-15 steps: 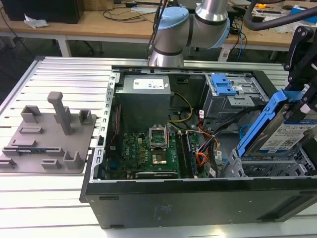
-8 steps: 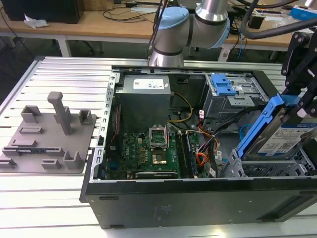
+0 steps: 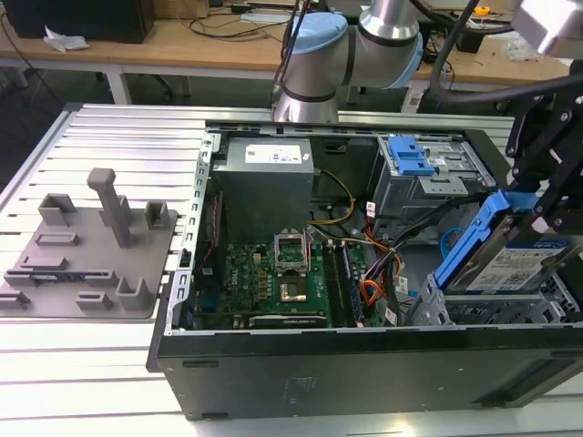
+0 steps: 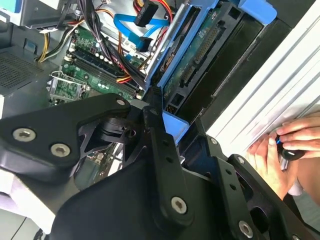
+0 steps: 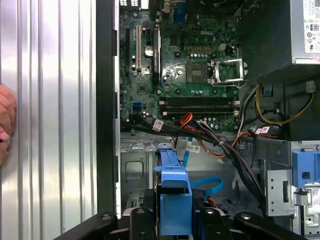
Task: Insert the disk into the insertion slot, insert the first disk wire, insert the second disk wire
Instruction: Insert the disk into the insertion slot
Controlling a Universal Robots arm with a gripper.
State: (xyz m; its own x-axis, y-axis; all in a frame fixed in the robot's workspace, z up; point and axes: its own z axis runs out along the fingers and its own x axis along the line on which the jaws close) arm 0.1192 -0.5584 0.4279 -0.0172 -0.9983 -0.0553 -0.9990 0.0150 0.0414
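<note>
The disk (image 3: 521,264) is held by the gripper (image 3: 545,205), which is closed narrowly on one end of the blue caddy (image 3: 469,241). In the second wrist view the black fingers (image 4: 160,150) are seen pressed against the blue frame, and the bare connector edge of the disk is turned away from them. The disk is carried tilted, just above the insertion slot (image 3: 483,311), and is not yet seated in it. Its lowest corner is near the rim of the slot, but whether metal is touched there cannot be told.

The first disk wire (image 3: 372,291) lies just beside the slot, on the exterior view's left of it, at the edge of the motherboard (image 3: 269,273). The second disk wire (image 3: 445,248) is curved in a loop between the slot and the taller grey cage (image 3: 414,164). In the first wrist view this loop is seen close to the caddy. Neither wire is joined to the disk.

A person's hand (image 4: 277,150) is laid on the ribbed table (image 3: 118,127), outside the wall of the computer case (image 3: 364,373) and well apart from the slot. A grey fixture plate (image 3: 86,259) is placed on the same table, far from the slot, on the exterior view's left.
</note>
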